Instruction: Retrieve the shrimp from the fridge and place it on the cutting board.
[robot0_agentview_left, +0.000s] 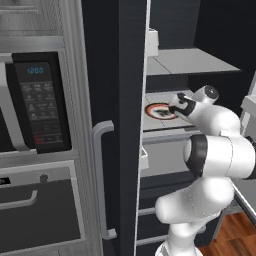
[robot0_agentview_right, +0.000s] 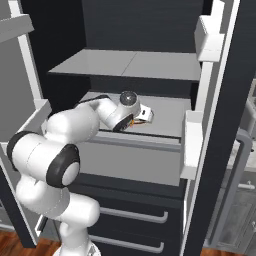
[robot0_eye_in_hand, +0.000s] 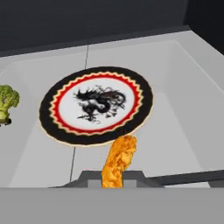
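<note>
Claw (robot0_agentview_right: 145, 116) sits inside the fridge over the middle shelf, closed on the shrimp (robot0_eye_in_hand: 118, 161). In the hand view the shrimp stands upright between the fingertips at the bottom, its top end overlapping the near rim of the plate (robot0_eye_in_hand: 96, 105). In the right base view an orange bit shows just under the claw (robot0_agentview_right: 134, 121).

Fridge (robot0_agentview_left: 120, 125) is open; its black door edge and curved grey handle (robot0_agentview_left: 100, 175) fill the middle of the left base view. Pale grey shelves inside, an upper one (robot0_agentview_right: 130, 64) and the middle one (robot0_agentview_right: 167, 117) where the claw works. Dark drawers (robot0_agentview_right: 135, 215) with grey pulls lie below. Door bins (robot0_agentview_right: 192, 145) hang on the right door in the right base view.

White arm (robot0_agentview_right: 60, 155) rises from the base and bends forward into the fridge.

Microwave (robot0_agentview_left: 37, 102) with black panel and lit clock is left of the fridge, oven (robot0_agentview_left: 35, 210) under it.

Plate is round with a black rim, red ring and dark dragon print on a white centre, lying flat on the middle shelf; also seen in the left base view (robot0_agentview_left: 159, 111), partly behind the claw (robot0_agentview_left: 181, 106).

Broccoli piece (robot0_eye_in_hand: 8, 101), yellow-green, lies on the same shelf, left of the plate in the hand view, apart from it.
</note>
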